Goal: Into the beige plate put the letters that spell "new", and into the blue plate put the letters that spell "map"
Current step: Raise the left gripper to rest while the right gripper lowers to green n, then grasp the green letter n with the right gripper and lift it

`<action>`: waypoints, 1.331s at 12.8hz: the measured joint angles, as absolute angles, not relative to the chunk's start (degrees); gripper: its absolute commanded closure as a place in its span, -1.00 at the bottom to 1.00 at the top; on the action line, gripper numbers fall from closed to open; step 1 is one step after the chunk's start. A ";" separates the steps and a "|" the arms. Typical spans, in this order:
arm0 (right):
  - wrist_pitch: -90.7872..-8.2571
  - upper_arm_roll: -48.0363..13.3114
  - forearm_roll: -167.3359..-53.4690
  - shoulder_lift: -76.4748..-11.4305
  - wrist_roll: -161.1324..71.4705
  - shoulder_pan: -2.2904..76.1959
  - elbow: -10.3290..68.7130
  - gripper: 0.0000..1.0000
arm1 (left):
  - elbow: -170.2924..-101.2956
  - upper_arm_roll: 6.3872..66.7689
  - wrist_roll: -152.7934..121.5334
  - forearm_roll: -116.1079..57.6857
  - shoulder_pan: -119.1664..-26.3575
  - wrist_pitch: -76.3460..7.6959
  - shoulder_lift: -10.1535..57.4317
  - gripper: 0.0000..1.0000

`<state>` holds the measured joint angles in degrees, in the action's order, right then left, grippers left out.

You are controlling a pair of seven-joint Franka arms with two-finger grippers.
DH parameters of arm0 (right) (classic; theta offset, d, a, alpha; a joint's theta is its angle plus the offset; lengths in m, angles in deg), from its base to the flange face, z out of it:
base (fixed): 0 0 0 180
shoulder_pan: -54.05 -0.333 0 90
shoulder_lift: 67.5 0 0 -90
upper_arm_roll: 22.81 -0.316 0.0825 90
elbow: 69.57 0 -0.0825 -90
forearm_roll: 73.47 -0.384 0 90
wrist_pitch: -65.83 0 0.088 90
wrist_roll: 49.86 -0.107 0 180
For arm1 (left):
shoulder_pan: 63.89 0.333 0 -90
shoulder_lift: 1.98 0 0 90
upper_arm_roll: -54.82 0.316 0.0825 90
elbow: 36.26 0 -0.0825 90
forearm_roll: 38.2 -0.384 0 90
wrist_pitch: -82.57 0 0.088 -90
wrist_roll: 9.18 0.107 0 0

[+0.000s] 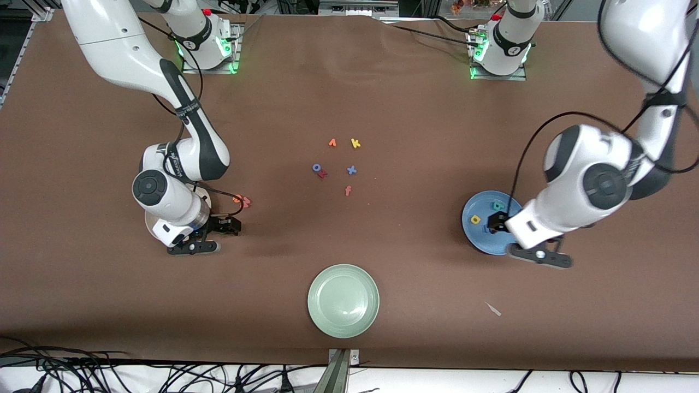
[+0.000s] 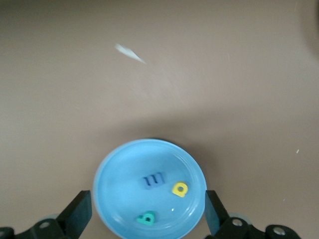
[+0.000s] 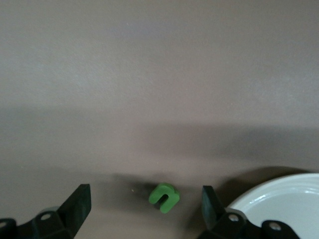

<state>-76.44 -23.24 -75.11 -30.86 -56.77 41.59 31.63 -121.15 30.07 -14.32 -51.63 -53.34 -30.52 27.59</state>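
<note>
While both sets of fingers gape wide, blue m (image 2: 153, 180), yellow a (image 2: 179, 189), teal p (image 2: 146, 217) inside the blue plate (image 2: 117, 169).

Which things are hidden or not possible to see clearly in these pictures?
- Beige plate: front view, mostly covered by the right arm; right wrist view cuts it at the edge.
- Green n: hidden under the right hand in the front view.
- Blue m: front view, hidden by the left hand over the blue plate.
- Orange and red letters beside the beige plate: too small to read.
</note>
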 measured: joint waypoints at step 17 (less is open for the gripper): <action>-82.70 -23.47 -75.28 -31.83 -58.19 41.57 38.89 -0.07 | -133.20 52.82 -4.41 -38.26 -64.96 -11.64 -1.78 -1.00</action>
<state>-82.70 -23.47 -75.28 -31.83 -58.19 41.57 38.89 -133.20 52.82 -4.41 -38.26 -64.96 -11.64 -1.78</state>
